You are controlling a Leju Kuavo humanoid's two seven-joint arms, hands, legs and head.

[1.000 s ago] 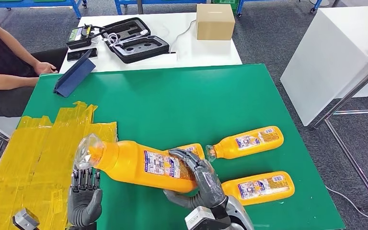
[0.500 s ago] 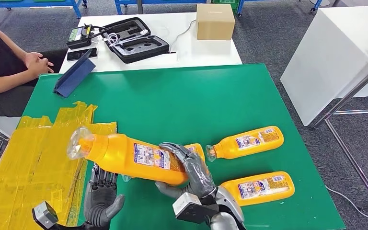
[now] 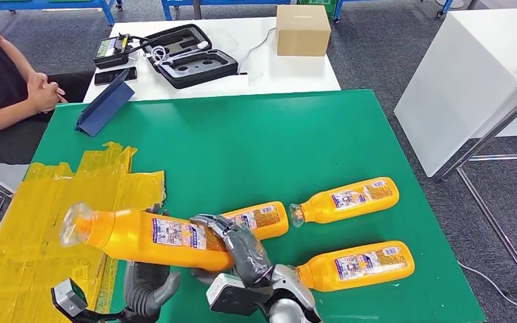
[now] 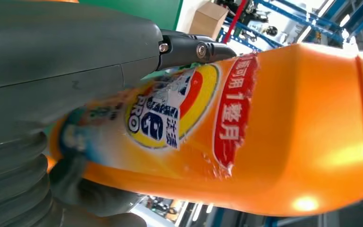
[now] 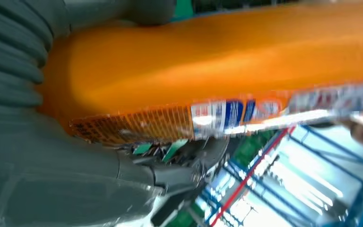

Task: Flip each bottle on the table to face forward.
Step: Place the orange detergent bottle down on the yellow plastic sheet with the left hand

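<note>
My right hand (image 3: pixel 239 245) grips the base end of a large orange bottle (image 3: pixel 148 237) and holds it lying level above the green table (image 3: pixel 262 141), clear cap to the left, back label up. My left hand (image 3: pixel 147 286) is under its middle; the left wrist view has the thumb (image 4: pixel 52 80) and dark fingers on either side of the bottle's red and yellow front label (image 4: pixel 179 109). The right wrist view shows the bottle (image 5: pixel 227 61) against my right hand (image 5: pixel 52 165). Three more orange bottles lie flat on the table: one (image 3: pixel 259 219) behind my right hand, one (image 3: pixel 350 198) further right, one (image 3: pixel 360 264) at the front right.
Yellow tape sheets (image 3: pixel 33 222) cover the table's left side. A blue folder (image 3: pixel 104 104) leans at the far left corner. A person (image 3: pixel 7 101) sits at the left with clasped hands. Behind is a white table with a black case (image 3: pixel 192 57) and a cardboard box (image 3: pixel 301 30).
My right hand has carried the bottle to the left and lower, turning it level. My left hand has moved right and come up under the bottle. The person's hands shifted.
</note>
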